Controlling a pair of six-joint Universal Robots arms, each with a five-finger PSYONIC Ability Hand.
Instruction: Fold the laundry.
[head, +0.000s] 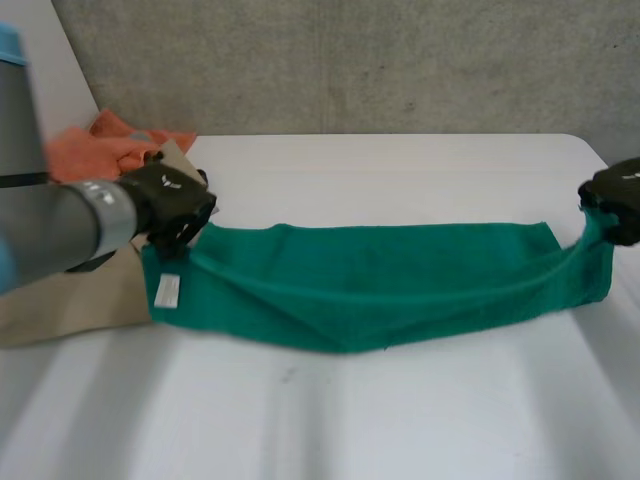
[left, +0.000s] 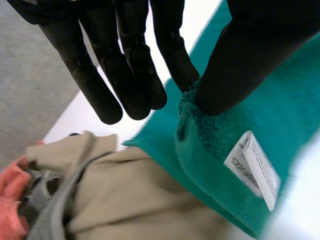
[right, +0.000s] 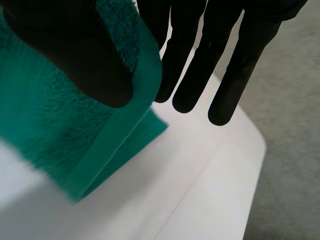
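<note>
In the head view, a green towel (head: 380, 285) is seen lying on the white table (head: 400, 430). It is stretched out long, from left to right. Its left end is held by the left hand (head: 175, 205). Its right end is held by the right hand (head: 618, 200) and is lifted a little off the table. A white label (head: 167, 290) is seen on the left end. A beige cloth (head: 70, 300) is tucked under that end, and an orange cloth (head: 100, 145) is seen farther back on the left.

In the left wrist view, the towel's (left: 280, 100) edge is pinched between the thumb and one finger of the left hand (left: 130, 60). The other fingers are kept straight. The label (left: 252, 167) is seen just beside the pinch. The beige cloth (left: 140, 200) and the orange cloth (left: 12, 195) are seen past the fingertips.

In the right wrist view, a folded bit of the towel (right: 45, 135) is clamped by the thumb of the right hand (right: 200, 60) against a finger. The other fingers are kept straight over the bare table (right: 175, 190).

The next move is likely decided by the long line of the towel. It runs from one hand to the other, and one corner of the same long edge is held in each hand. For a fold in half, the held edge would probably have to be carried by both hands to the opposite edge.
</note>
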